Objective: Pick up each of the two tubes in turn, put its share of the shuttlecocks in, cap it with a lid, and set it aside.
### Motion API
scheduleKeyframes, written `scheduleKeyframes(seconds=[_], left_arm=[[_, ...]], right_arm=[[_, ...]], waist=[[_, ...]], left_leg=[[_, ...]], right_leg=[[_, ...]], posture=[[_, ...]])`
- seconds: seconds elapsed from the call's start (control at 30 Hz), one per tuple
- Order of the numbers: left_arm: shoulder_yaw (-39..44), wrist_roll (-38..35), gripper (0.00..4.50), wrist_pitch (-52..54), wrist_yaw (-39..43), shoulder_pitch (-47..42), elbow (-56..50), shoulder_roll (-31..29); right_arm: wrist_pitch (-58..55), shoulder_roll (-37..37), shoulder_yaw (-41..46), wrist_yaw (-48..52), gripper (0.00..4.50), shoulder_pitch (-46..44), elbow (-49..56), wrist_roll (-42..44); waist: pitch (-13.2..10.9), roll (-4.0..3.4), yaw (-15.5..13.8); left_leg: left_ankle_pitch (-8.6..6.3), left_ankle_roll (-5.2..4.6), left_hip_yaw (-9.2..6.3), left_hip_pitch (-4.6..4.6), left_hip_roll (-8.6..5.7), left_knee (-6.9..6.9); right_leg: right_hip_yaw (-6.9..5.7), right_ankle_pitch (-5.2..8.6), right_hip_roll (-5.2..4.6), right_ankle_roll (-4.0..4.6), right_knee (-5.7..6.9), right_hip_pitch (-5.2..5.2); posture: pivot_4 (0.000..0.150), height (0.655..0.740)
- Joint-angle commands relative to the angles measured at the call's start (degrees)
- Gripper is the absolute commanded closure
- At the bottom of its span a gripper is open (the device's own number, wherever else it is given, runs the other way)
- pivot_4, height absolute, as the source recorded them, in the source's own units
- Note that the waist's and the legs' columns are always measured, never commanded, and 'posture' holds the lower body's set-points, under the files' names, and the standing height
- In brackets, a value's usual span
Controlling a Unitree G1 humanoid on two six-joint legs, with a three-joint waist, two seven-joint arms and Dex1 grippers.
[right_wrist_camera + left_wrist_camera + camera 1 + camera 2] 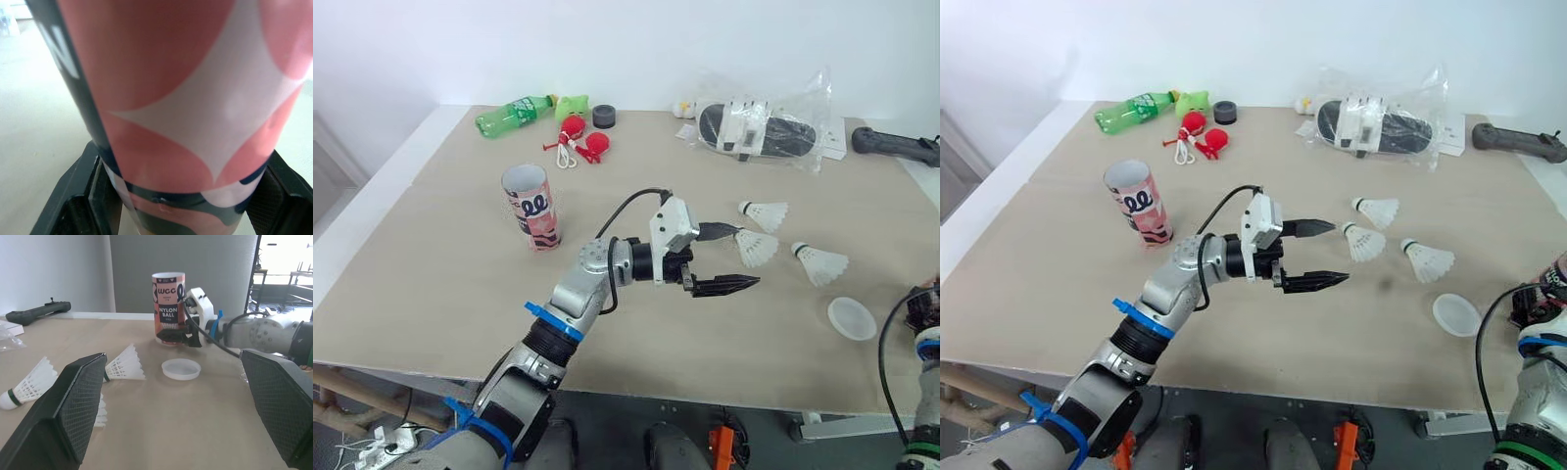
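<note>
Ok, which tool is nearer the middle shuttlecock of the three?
Left. The left tool is open right beside the middle shuttlecock. The right tool is farther off, beyond the lid, shut on a tube.

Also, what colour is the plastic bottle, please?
Green bottle, clearest in the left eye view.

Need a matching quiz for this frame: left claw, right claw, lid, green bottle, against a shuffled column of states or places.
Column one:
1. left claw
2. right claw
3. lid
4. green bottle

Column two:
A. lying on its side near the far edge of the table
B. shut on a tube
C. open, next to the shuttlecocks
D. flat on the table, on the robot's right

Pairs: 1-C, 2-B, 3-D, 4-A
</note>
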State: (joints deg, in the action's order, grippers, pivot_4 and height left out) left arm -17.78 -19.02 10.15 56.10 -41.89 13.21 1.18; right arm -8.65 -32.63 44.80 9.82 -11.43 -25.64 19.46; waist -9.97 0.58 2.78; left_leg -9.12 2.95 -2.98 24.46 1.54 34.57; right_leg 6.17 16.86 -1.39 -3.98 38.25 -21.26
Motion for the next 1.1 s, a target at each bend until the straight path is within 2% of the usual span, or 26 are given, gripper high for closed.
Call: scheduleKeyframes(seconds=[0.03,0.13,0.17,0.27,0.5,1.0,1.1], left_arm=[[0.3,0.0,0.00,0.3,-0.4,0.4,-3.1,-0.2],[0.2,-0.1,0.00,0.7,-0.4,0.9,-3.7,-0.5],[0.1,-0.1,0.00,0.8,-0.4,0.9,-3.9,-0.6],[0.2,-0.2,0.00,0.8,-0.3,0.7,-3.6,-0.6],[0.3,-0.1,0.00,0.1,0.6,-0.3,-2.3,-0.5],[0.3,0.4,0.00,-1.7,1.9,-0.5,0.2,0.5],[0.6,0.5,0.00,-2.2,2.2,-0.5,0.8,0.4]], right_arm=[[2.4,-1.3,-0.4,-0.1,1.57,-0.5,-1.7,0.2],[3.1,-1.3,-0.8,0.0,1.57,-0.6,-2.4,0.5],[3.3,-1.3,-0.9,0.0,0.85,-0.6,-2.4,0.6],[3.6,-1.2,-1.1,0.0,0.04,-0.4,-2.2,0.9],[3.5,-0.7,-0.9,-0.4,0.04,1.7,1.4,2.3],[-2.1,3.4,0.4,-3.9,0.04,11.0,17.9,6.6],[-4.2,4.1,0.0,-2.7,0.04,15.6,23.8,7.7]], waist=[[0.0,0.00,0.0],[0.0,0.00,0.0],[0.0,0.00,0.0],[0.0,-0.01,0.0],[0.0,-0.03,0.0],[0.0,-0.06,0.0],[0.0,-0.07,0.0]], left_leg=[[0.00,0.00,0.00,0.00,0.00,0.00],[0.01,0.01,0.00,-0.01,0.00,0.02],[0.02,0.00,0.00,-0.02,0.00,0.02],[0.05,-0.02,-0.01,-0.02,0.00,0.03],[0.06,-0.04,0.00,-0.02,0.00,0.01],[0.06,-0.05,-0.02,-0.01,0.00,0.01],[0.06,-0.05,-0.03,-0.01,0.00,0.00]], right_leg=[[0.00,0.00,0.00,0.00,0.00,0.00],[0.00,-0.02,0.00,-0.04,0.00,0.02],[0.00,-0.02,0.01,-0.07,0.00,0.02],[0.00,-0.04,0.01,-0.10,0.00,0.02],[0.01,-0.04,0.01,-0.11,-0.01,0.02],[0.01,0.10,0.01,-0.35,-0.01,0.01],[0.01,0.12,0.01,-0.36,-0.01,0.00]], posture=[[0.150,0.7400],[0.150,0.7400],[0.150,0.7400],[0.150,0.7400],[0.150,0.7400],[0.150,0.7400],[0.150,0.7400]])
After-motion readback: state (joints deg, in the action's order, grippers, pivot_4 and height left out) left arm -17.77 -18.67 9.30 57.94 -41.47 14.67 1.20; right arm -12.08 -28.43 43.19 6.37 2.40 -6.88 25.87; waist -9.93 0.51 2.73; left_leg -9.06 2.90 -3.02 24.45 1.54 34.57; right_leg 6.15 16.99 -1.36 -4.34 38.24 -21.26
